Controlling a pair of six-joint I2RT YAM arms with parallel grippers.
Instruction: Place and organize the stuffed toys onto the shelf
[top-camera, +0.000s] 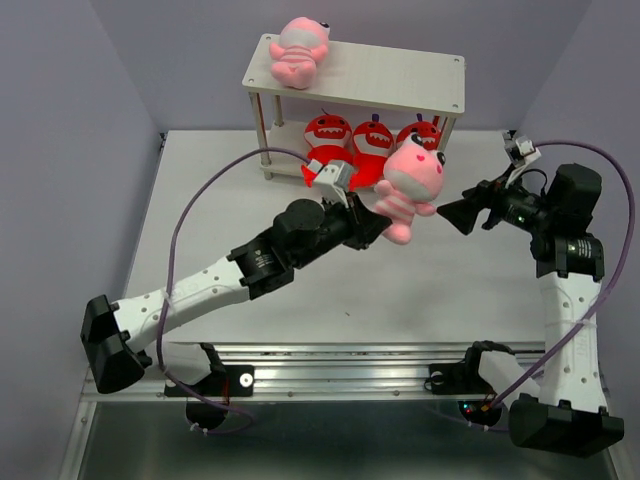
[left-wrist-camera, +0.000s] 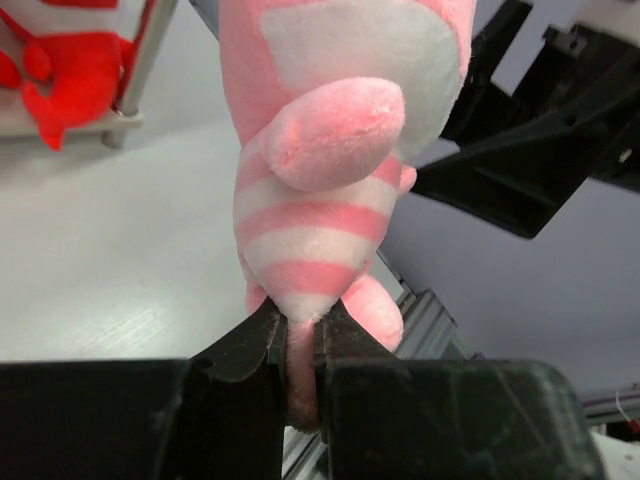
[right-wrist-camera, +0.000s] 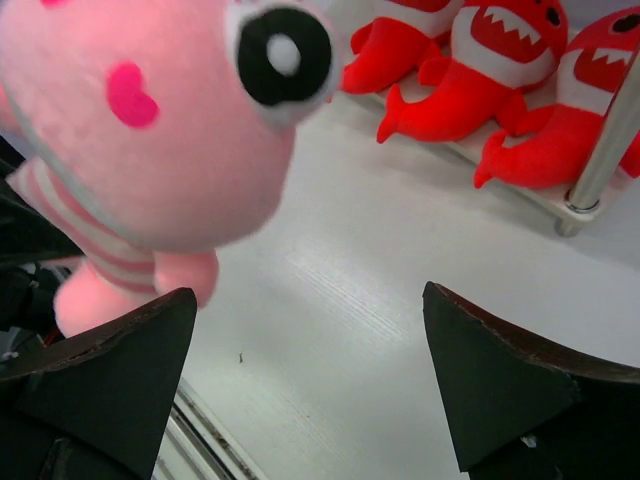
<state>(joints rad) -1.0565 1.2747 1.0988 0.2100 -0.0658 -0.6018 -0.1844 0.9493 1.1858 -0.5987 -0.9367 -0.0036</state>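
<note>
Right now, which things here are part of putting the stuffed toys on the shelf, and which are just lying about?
Job: shelf; pink striped plush on its top board; three red shark plushes on its lower board; second pink plush in the left gripper.
Not job: purple cables; metal rail.
</note>
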